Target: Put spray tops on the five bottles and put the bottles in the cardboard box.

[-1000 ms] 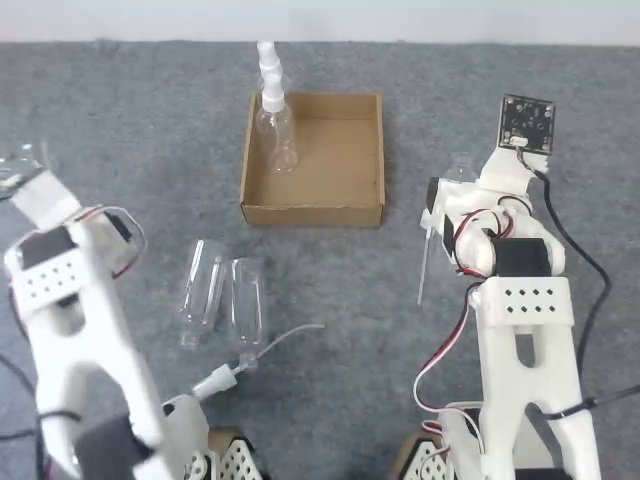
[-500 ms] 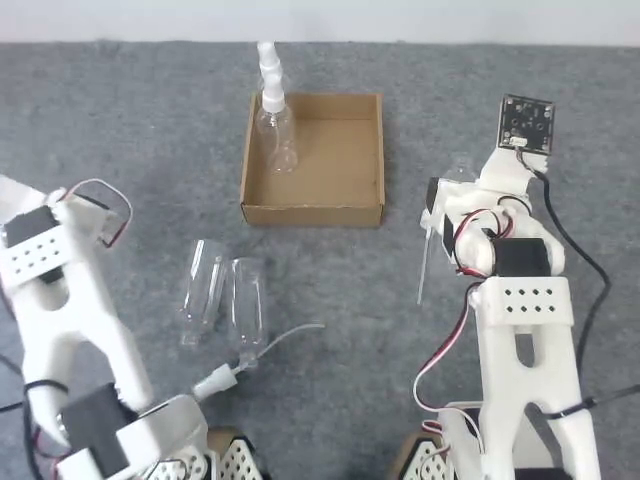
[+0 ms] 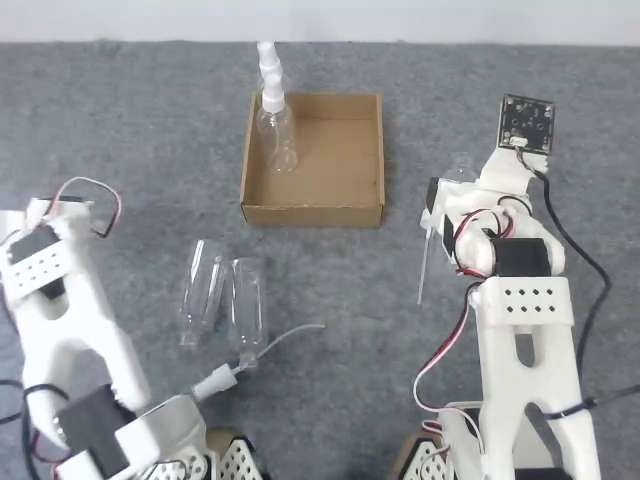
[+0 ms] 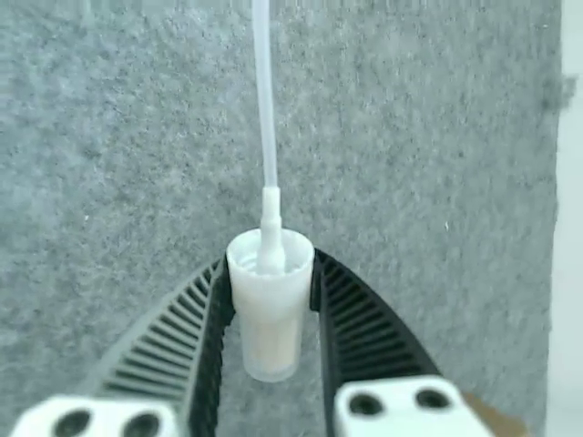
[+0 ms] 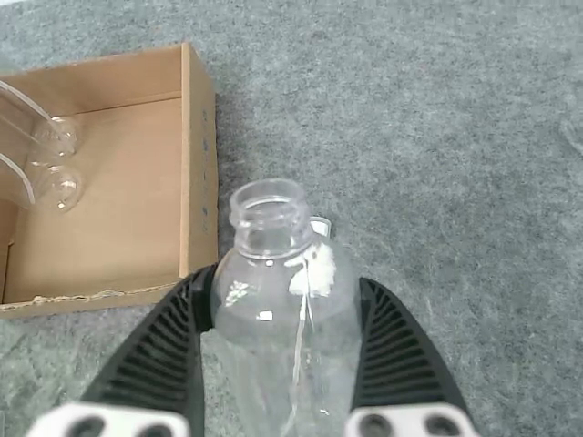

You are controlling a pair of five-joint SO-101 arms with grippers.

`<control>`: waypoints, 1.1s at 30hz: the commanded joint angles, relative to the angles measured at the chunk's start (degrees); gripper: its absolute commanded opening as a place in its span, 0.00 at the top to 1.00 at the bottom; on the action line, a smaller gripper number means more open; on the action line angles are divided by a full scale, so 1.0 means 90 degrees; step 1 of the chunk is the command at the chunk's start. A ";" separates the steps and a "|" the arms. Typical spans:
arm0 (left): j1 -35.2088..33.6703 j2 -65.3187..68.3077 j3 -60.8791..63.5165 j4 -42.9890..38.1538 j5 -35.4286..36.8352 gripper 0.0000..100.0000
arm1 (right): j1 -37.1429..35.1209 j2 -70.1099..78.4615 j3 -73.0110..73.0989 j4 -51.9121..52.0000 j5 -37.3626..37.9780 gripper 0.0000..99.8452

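Standing in the cardboard box [image 3: 312, 212], two capped bottles are the only units judged complete. The left pincer [image 4: 269, 273] is closed on a spray top [image 4: 267, 319]. The right pincer [image 5: 284, 289] clamps an uncapped bottle [image 5: 268, 218] beside the box. Two bare bottles [image 3: 201, 285] and two loose tops [image 3: 222, 379] lie on the tabletop [image 3: 120, 120]. Capping and boxing remain for these.

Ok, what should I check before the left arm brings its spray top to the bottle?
1. Left gripper shut on spray top: ok.
2. Right gripper shut on clear bottle: ok.
3. Bottle neck open, uncapped: ok.
4. Dip tube straight: ok.
5. Top lined up over neck: not ok, arms apart.
6. Room left in cardboard box: ok.
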 commanded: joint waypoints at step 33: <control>-0.0117 -0.0078 -0.0786 0.0781 -0.0107 0.86 | 0.0054 -0.0288 -0.0205 -0.0171 -0.0029 0.98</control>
